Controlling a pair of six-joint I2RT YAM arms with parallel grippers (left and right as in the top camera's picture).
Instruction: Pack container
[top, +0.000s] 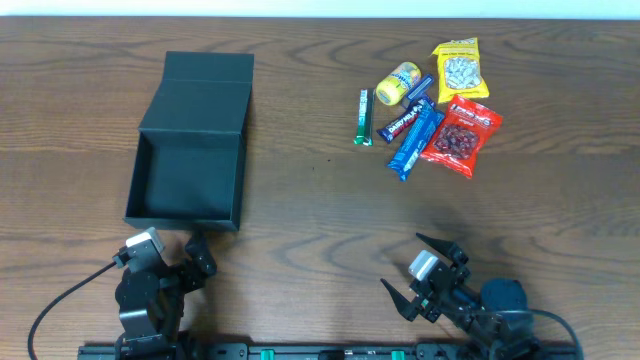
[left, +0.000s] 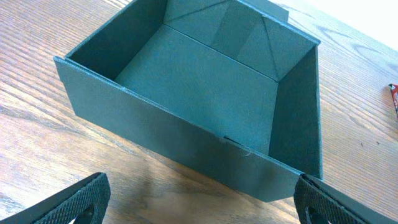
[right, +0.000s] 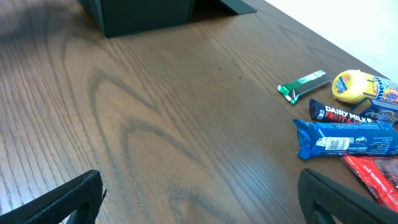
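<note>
With both jaws spread empty and the open dark teal matte rectangular cardboard container (top: 186, 182) at the frame's left, two overlapping colourful foil snack packets (top: 432, 112) at upper right could be pinched together.

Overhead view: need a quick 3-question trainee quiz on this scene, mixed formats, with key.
1. True or false: the container stands open with nothing inside.
2. Where do the snack packets lie? A) inside the container B) on the table, to the container's right C) under the lid
3. Fill in: the left tool and right tool are both ____, holding nothing.
Key: 1 true; 2 B; 3 open.
</note>
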